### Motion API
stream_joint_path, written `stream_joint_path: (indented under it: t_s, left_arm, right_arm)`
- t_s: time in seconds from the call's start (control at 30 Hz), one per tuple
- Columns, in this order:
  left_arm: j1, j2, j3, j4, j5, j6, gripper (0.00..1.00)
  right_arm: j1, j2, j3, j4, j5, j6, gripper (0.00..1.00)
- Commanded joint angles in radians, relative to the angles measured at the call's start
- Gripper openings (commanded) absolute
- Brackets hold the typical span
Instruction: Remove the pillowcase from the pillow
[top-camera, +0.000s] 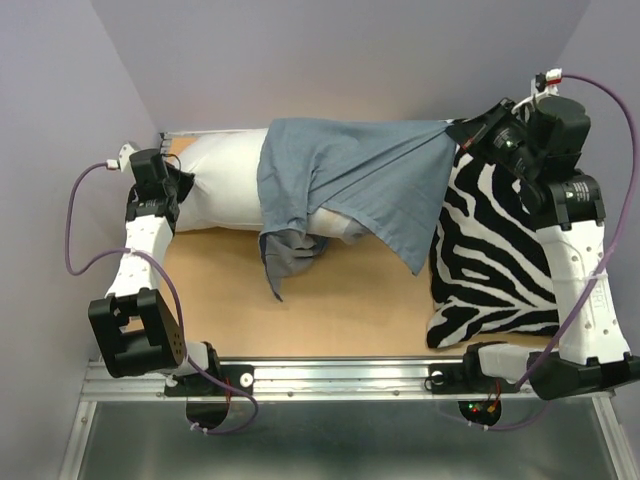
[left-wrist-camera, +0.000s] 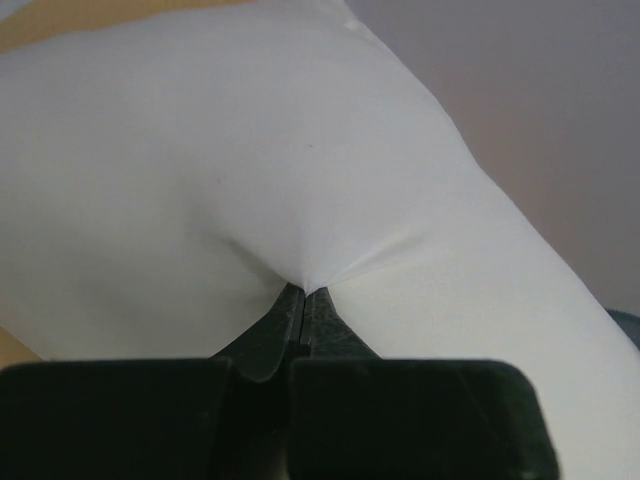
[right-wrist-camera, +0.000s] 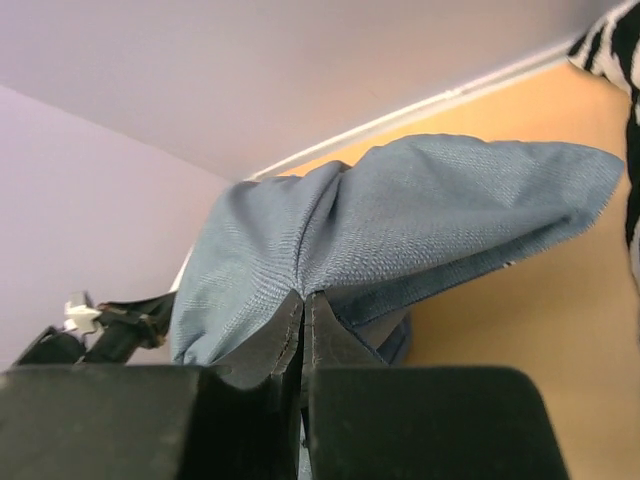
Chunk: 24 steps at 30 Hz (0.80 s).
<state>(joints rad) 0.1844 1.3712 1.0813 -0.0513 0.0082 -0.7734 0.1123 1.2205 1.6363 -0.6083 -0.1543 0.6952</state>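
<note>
My left gripper (left-wrist-camera: 303, 298) pinches the pillow (left-wrist-camera: 250, 150) and my right gripper (right-wrist-camera: 303, 300) clamps the pillowcase (right-wrist-camera: 400, 210), so I'd pull steadily apart, its hidden underside possibly snagging.

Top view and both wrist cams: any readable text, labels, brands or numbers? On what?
None readable in any view.
pillowcase: plain blue cloth, no print or label showing.
pillow: plain white, no tag in sight.
zebra cushion: stripes only.
arm shells: no marking legible at this size.
base lights: coloured dots, no characters.
</note>
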Motion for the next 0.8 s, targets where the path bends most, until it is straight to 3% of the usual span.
stream_joint_path:
  t_s: [0.0,0.17,0.33,0.77]
  left_arm:
    - [0.073,0.041,0.072,0.059,-0.168,0.022,0.00]
    - [0.078,0.109,0.112,0.053,-0.183,0.013,0.00]
    - [0.090,0.176,0.143,0.053,-0.198,0.009,0.00]
    - [0.104,0.359,0.313,-0.019,-0.247,0.046,0.00]
  right_arm:
    - [-0.060,-0.003,0.276,0.044,0.119,-0.034,0.01]
    - [-0.059,0.028,0.506,-0.045,0.104,-0.052,0.01]
    - [-0.059,0.042,0.614,-0.102,0.111,-0.069,0.01]
    - [-0.057,-0.009,0.703,-0.143,0.108,-0.100,0.00]
